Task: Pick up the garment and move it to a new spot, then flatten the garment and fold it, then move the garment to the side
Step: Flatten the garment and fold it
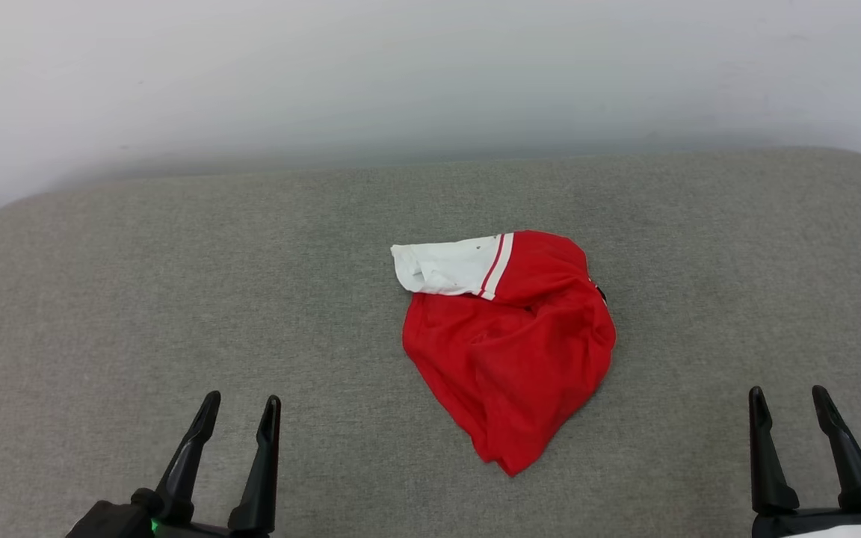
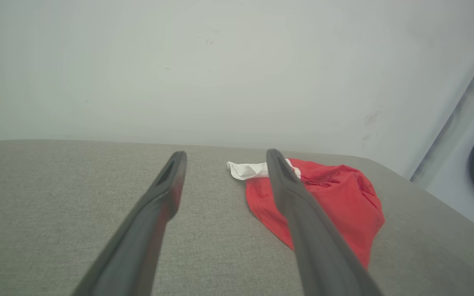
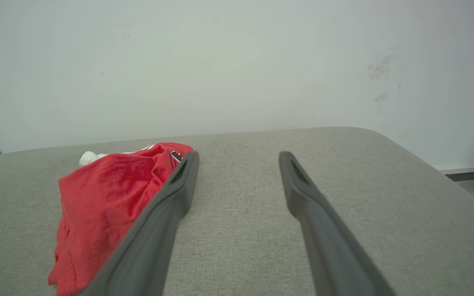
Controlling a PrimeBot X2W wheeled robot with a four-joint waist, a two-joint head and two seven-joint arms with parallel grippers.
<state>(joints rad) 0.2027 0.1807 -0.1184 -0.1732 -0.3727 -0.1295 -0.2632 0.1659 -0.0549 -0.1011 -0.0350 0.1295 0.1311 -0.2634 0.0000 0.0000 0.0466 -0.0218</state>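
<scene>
At the centre of the grey cushioned surface (image 1: pixel 139 299) I see the garment (image 1: pixel 513 351), crumpled, well clear of every edge; near me, left gripper (image 1: pixel 243 400) and right gripper (image 1: pixel 787 390) stand spread, well apart from it.

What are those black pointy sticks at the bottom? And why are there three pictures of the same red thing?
They are a robot's two claws, its hands. One picture comes from a camera on its head, looking down: the left claw is at the lower left and the right claw at the lower right. The other two pictures come from little cameras on each wrist, peeking along that claw's two fingers. The red thing is a crumpled red T-shirt with a white sleeve, lying on a grey padded surface in front of a white wall. Both claws are open and hold nothing; neither touches the shirt.
</scene>
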